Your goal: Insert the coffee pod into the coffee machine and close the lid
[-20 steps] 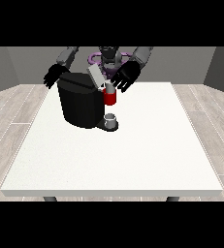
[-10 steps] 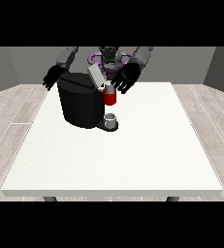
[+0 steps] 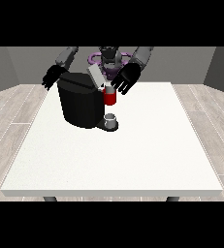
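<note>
The black coffee machine (image 3: pixel 82 104) stood on the far left part of the white table (image 3: pixel 133 155), its grey lid (image 3: pixel 96 76) tilted up and open. A red part at the machine's front (image 3: pixel 110 97) (the coffee pod could not be told apart there) sat above a small grey cup (image 3: pixel 111 120) on the machine's base. The hand at the view's right (image 3: pixel 124 79) hovered just above and beside the red part, fingers spread apart and holding nothing. The hand at the view's left (image 3: pixel 51 77) hung behind the machine's far corner, fingers relaxed and apart.
</note>
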`<control>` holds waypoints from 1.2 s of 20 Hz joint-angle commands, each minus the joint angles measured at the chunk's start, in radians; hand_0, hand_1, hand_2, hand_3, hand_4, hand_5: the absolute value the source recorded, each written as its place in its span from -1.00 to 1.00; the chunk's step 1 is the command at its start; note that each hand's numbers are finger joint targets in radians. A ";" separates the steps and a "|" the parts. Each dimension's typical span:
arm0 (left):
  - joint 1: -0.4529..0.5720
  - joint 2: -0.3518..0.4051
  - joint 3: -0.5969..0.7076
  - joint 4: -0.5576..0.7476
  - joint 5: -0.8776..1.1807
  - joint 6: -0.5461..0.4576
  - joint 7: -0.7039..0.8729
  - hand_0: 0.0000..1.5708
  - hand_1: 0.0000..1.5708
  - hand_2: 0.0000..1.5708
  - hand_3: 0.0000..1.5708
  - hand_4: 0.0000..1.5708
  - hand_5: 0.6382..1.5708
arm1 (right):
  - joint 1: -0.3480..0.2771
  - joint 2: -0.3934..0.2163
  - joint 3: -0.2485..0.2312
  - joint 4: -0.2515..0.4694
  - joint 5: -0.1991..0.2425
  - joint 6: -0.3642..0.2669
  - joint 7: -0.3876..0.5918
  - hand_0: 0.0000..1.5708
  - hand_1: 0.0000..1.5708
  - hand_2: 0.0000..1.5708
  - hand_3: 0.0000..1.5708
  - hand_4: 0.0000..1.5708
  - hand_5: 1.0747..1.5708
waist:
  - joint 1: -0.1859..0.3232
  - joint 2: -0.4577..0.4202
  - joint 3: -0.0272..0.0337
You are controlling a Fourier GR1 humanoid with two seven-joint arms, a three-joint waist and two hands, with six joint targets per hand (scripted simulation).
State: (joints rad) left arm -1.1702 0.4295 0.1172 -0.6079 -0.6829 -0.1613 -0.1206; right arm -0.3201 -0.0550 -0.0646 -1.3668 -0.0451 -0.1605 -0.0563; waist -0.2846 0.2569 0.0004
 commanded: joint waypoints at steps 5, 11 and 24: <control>0.064 -0.004 -0.017 -0.001 -0.033 0.059 -0.067 0.34 0.34 0.43 0.23 -0.54 1.00 | 0.019 0.000 -0.003 -0.038 -0.017 0.008 0.004 -1.00 -1.00 -1.00 -1.00 -0.41 1.00 | -0.001 -0.006 -0.0004; 0.000 0.031 -0.037 -0.002 -0.048 -0.033 -0.067 -0.28 -0.28 0.03 -0.18 -0.70 1.00 | -0.005 -0.008 -0.015 0.014 -0.008 0.006 -0.033 -1.00 -1.00 -1.00 -1.00 -0.43 1.00 | 0.012 0.022 0.0000; 0.002 0.034 -0.049 -0.018 -0.076 -0.067 -0.078 -1.00 -1.00 -1.00 -1.00 -1.00 1.00 | 0.019 0.043 0.004 0.051 0.030 -0.055 -0.087 -1.00 -1.00 -1.00 -1.00 -0.52 1.00 | 0.050 -0.003 0.0000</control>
State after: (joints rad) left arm -1.1648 0.4583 0.0675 -0.6153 -0.7592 -0.2113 -0.1807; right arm -0.3099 -0.0329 -0.0587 -1.3460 -0.0288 -0.1899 -0.0894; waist -0.2592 0.2461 0.0007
